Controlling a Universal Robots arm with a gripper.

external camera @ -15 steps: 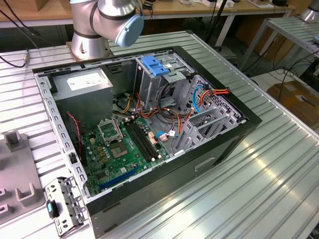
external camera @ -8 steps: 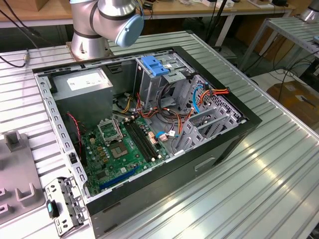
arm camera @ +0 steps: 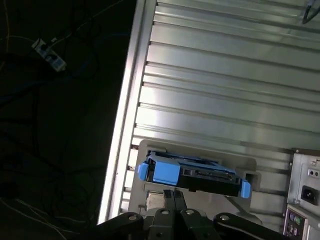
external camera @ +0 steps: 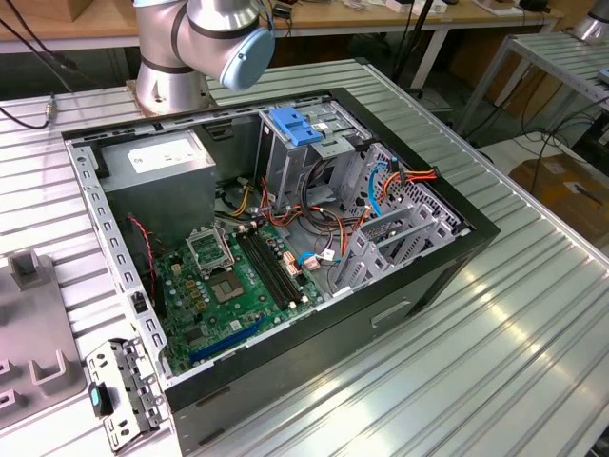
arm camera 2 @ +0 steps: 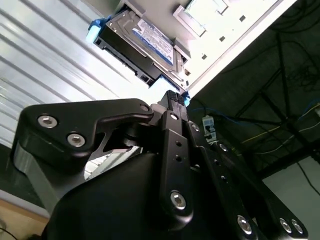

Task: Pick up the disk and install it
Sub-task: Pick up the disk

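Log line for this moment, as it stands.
claw: shut, empty, by disk | disk: lying on grey holder | install: not done

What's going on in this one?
A single robot arm is partway through a disk install. Its gripper, shut and empty, hangs just by the disk. The disk lies in a pale holder on the ribbed table, close to the table's edge, and has not been picked up yet. In the exterior view, the computer case lies open on its side, with the motherboard exposed.
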